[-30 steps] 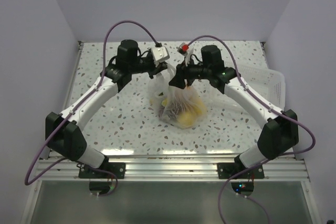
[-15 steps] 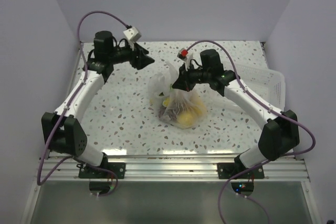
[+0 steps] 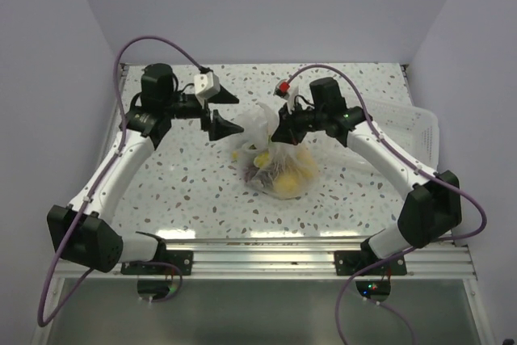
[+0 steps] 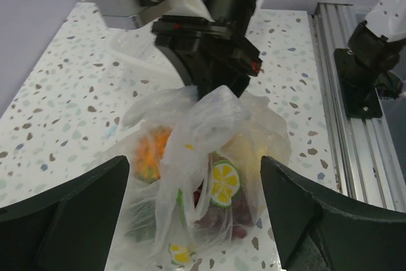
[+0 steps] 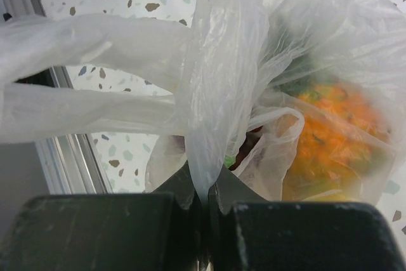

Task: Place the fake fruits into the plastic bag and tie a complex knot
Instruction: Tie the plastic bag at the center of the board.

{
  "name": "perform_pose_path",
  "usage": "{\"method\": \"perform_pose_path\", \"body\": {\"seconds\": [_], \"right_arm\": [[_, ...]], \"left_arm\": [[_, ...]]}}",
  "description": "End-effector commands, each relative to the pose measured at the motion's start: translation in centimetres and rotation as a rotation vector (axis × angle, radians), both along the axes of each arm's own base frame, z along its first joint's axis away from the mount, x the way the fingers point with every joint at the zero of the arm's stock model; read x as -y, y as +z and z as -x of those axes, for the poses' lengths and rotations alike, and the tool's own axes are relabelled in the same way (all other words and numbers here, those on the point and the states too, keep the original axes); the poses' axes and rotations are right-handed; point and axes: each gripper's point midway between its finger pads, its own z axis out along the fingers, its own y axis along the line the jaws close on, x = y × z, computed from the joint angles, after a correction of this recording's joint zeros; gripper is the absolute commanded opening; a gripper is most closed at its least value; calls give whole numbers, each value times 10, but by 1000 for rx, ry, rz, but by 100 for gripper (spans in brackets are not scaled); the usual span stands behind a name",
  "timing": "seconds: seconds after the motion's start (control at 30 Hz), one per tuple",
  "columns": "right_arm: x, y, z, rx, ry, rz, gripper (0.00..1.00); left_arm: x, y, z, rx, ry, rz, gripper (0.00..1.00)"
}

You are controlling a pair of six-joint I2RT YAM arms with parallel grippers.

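Observation:
The plastic bag (image 3: 275,163) lies mid-table with the fake fruits inside: a yellow one (image 3: 287,184), an orange one (image 4: 152,150) and a lemon slice (image 4: 223,182). My right gripper (image 3: 279,132) is shut on a strip of the bag's neck (image 5: 216,93), pinched between its fingertips (image 5: 190,191). Handle strips cross at the bunched neck (image 4: 216,103); I cannot tell whether a knot is tied there. My left gripper (image 3: 229,112) stands open just left of the bag, touching nothing. In the left wrist view its fingers (image 4: 70,214) flank the bag from a distance.
A white slotted tray (image 3: 414,125) sits at the right edge of the table behind the right arm. The aluminium rail (image 3: 258,254) runs along the near edge. Purple cables loop above both arms.
My left gripper opened, let go of the bag's neck and drew back to the left. My right gripper shut on the bag's neck and holds it up.

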Motion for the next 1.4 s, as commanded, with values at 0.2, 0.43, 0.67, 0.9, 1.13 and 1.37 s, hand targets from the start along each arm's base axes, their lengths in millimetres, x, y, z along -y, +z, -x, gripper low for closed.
{"method": "perform_pose_path", "body": {"seconds": [0.2, 0.43, 0.67, 0.9, 1.13, 1.37], "right_arm": [[12, 24, 4, 57, 35, 7, 0], [10, 27, 5, 58, 40, -4, 0], [10, 34, 6, 59, 21, -23, 0], [10, 32, 8, 57, 19, -27, 0], [22, 30, 3, 68, -5, 2, 0], [41, 35, -25, 114, -14, 32, 0]], "left_arm": [[51, -14, 25, 125, -145, 20, 88], [73, -6, 17, 177, -88, 69, 81], [78, -29, 0, 23, 125, 88, 72], [73, -41, 2, 11, 333, 155, 72], [57, -9, -18, 57, 409, 234, 6], [7, 39, -13, 97, 460, 292, 0]]}}
